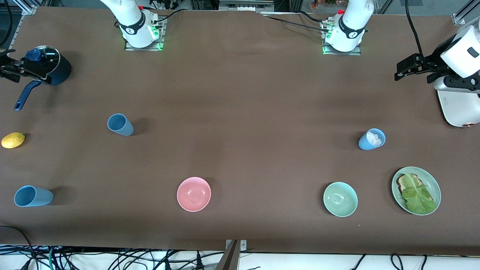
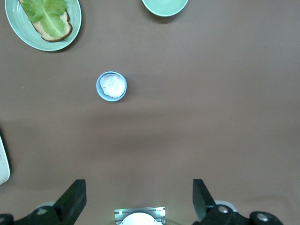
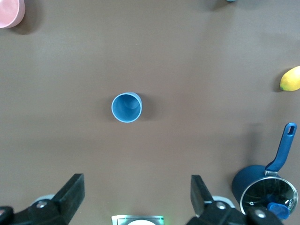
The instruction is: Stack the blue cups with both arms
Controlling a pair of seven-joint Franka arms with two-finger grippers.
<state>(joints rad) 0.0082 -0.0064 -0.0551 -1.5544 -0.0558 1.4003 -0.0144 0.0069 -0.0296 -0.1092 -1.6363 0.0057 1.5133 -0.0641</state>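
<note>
Nothing is being stacked yet — all three blue cups are standing apart on the table [image 1: 240, 93]. Both arms are being held high over their own ends. The right gripper [image 3: 136, 197], fingers spread wide, is hanging over the empty cup [image 1: 120, 124] near the navy pot [image 1: 48, 69]. The left gripper [image 2: 139, 197], jaws likewise apart, is poised over the cup holding crumpled white stuff [image 1: 372, 139]. A third cup [image 1: 33, 196] is waiting near the lemon [image 1: 13, 140] — every pickup is judged outstanding.

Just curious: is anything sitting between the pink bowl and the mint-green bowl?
No. The front view shows bare table between the pink bowl and mint-green bowl.
</note>
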